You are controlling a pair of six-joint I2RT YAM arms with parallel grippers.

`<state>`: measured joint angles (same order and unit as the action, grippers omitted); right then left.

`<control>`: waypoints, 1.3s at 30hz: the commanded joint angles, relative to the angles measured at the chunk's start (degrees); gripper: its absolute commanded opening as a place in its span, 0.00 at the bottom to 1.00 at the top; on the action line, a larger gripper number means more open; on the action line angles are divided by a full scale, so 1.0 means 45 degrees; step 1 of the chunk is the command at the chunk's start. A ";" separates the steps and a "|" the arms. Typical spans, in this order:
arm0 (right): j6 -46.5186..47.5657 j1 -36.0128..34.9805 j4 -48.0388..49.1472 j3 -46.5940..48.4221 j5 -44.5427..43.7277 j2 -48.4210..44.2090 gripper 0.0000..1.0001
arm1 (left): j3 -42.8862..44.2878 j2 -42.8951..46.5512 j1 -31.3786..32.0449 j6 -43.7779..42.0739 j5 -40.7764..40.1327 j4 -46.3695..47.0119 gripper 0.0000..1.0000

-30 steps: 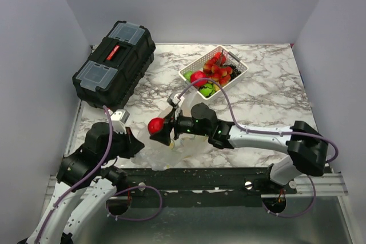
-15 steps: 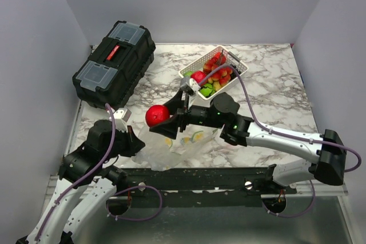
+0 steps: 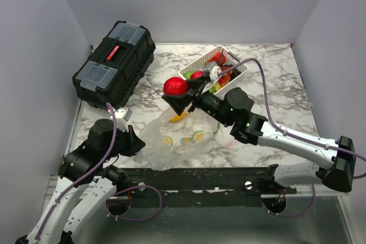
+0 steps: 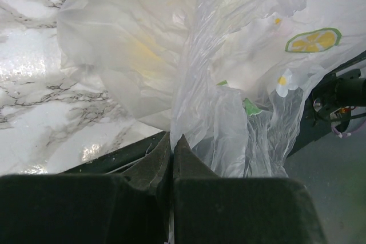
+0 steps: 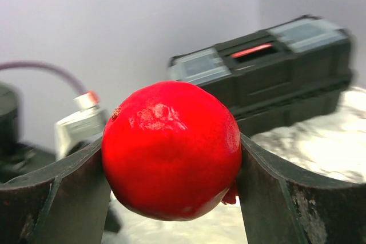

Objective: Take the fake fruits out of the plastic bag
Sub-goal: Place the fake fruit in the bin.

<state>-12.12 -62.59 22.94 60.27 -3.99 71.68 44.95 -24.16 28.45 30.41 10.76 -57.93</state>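
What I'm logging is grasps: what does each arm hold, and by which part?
The right jaws clamp the red fruit across its sides; the left jaws, shut, pinch a gathered fold of the plastic bag.

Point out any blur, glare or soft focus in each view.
Right wrist: the red fruit is sharp, the toolbox behind it smeared and soft. Left wrist: the plastic bag is washed out near white, glare spots shine on the marble tabletop, the left end effector is dark. Top external: evenly lit and sharp.
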 commanded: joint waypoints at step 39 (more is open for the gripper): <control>-0.0588 1.0959 -0.6224 0.4416 -0.3327 0.8085 0.27 | 0.0090 0.0287 -0.0145 -0.0225 0.0195 0.0199 0.00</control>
<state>-15.99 -14.00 -1.37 77.71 -18.83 105.80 44.95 -23.03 28.18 29.93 11.03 -57.91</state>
